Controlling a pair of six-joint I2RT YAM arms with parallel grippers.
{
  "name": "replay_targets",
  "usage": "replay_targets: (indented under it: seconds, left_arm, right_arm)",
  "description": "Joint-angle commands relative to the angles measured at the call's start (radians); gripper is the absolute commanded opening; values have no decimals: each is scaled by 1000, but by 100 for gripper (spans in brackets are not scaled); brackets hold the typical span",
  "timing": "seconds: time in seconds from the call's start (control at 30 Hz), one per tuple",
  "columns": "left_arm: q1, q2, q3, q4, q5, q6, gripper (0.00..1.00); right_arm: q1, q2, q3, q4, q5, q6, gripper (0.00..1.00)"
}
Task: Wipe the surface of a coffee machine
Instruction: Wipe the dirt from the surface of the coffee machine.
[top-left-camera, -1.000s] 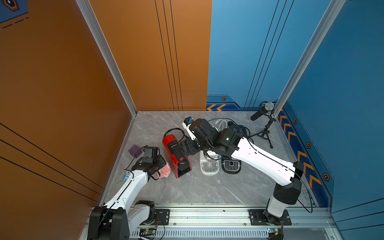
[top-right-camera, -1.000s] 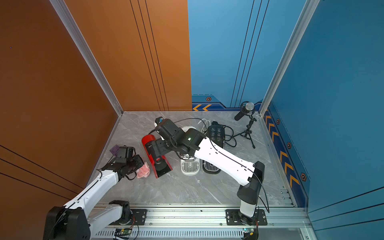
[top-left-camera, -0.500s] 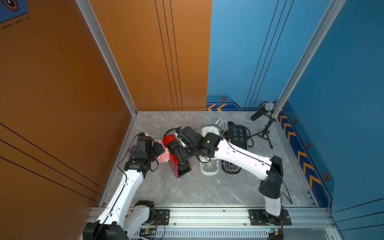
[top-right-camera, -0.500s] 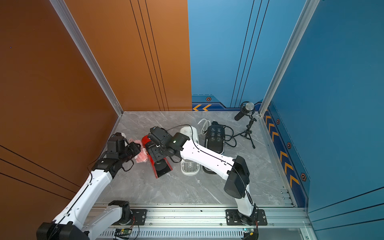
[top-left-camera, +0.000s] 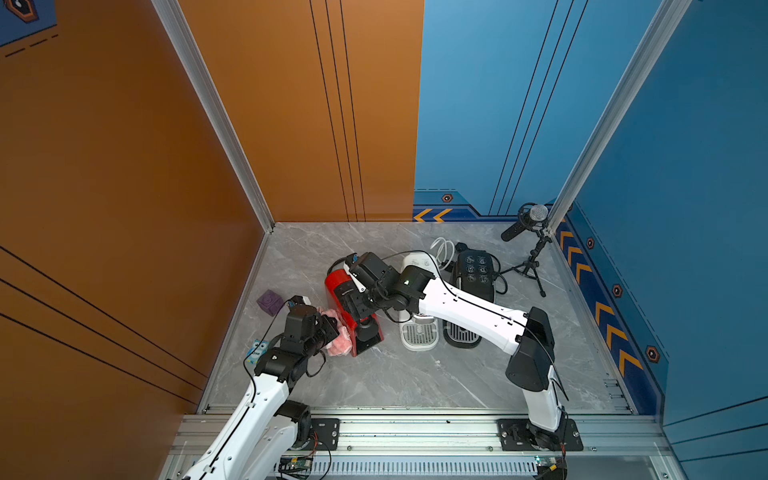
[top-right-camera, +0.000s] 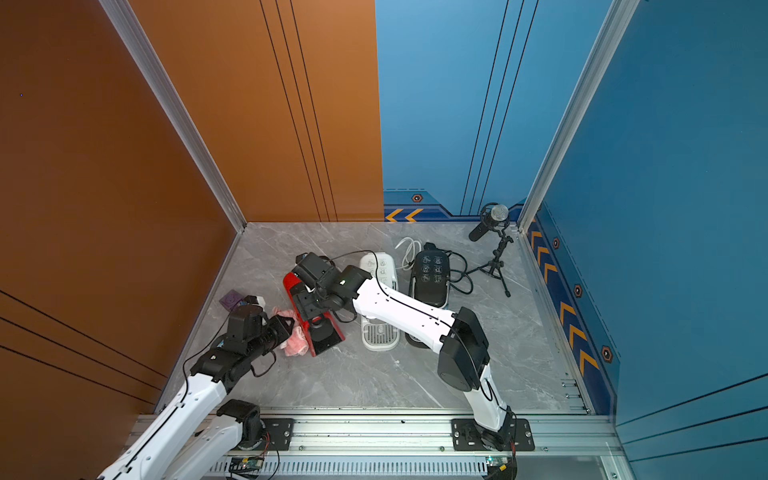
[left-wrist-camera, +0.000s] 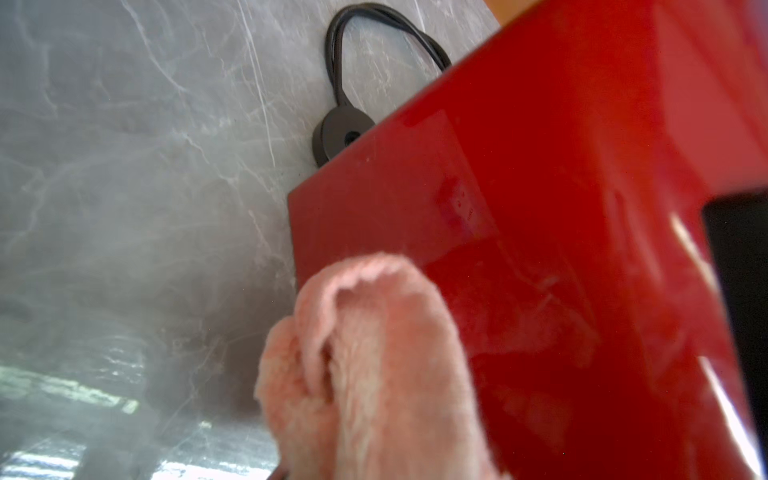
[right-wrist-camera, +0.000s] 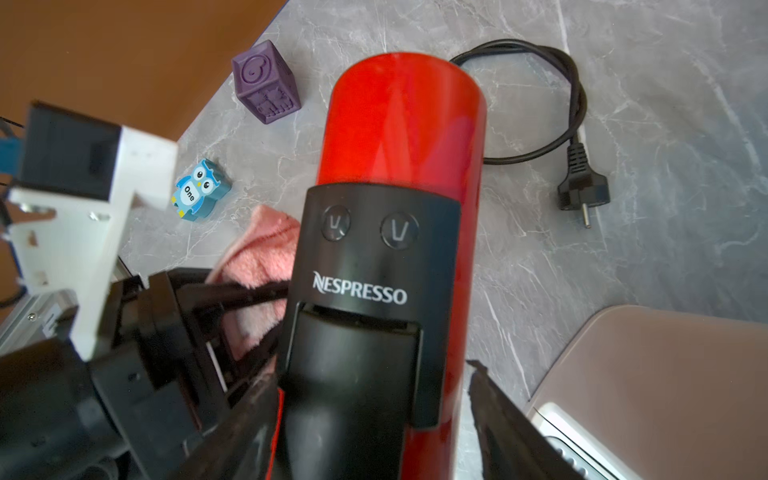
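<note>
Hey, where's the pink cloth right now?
In a top view, the pink cloth sits in the left gripper, pressed against the red coffee machine on its left side, toward the orange wall.

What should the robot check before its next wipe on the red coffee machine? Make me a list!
1. The pink cloth is gripped: ok, the left gripper is shut on it.
2. Cloth meets the red coffee machine: ok, it lies against the side.
3. The right gripper steadies the machine: not ok, jaws straddle the front, with a gap on one side.
4. The plug is out: ok, loose on the table.
5. The owl block and purple block: ok, both apart from the machine.
</note>
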Motion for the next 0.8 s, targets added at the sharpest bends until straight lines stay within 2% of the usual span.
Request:
replay_targets:
  seconds: [0.0,0.07,0.3,0.47,0.57,0.77]
  left_arm:
    - [-89,-68,-49,7,-78,-60,0]
    - [-119,-91,-84,8,-137,-75,0]
    - [-117,-28,-139,74,-220,-40,0]
    - [-75,126,-144,213,-216,9,0]
    - [-26,189,-119,247,-161,36,0]
    - [67,45,2,103,-112,100,0]
  right_arm:
    - [-13,24,-31,7,13,24,72]
    - [-13,23,-44,16,5,33,71]
    - [-5,12,-78,35,2,41,70]
    - [2,6,-101,49,-7,54,69]
    - [4,2,-108,49,-9,55,69]
    - [2,1,-125,51,-24,55,68]
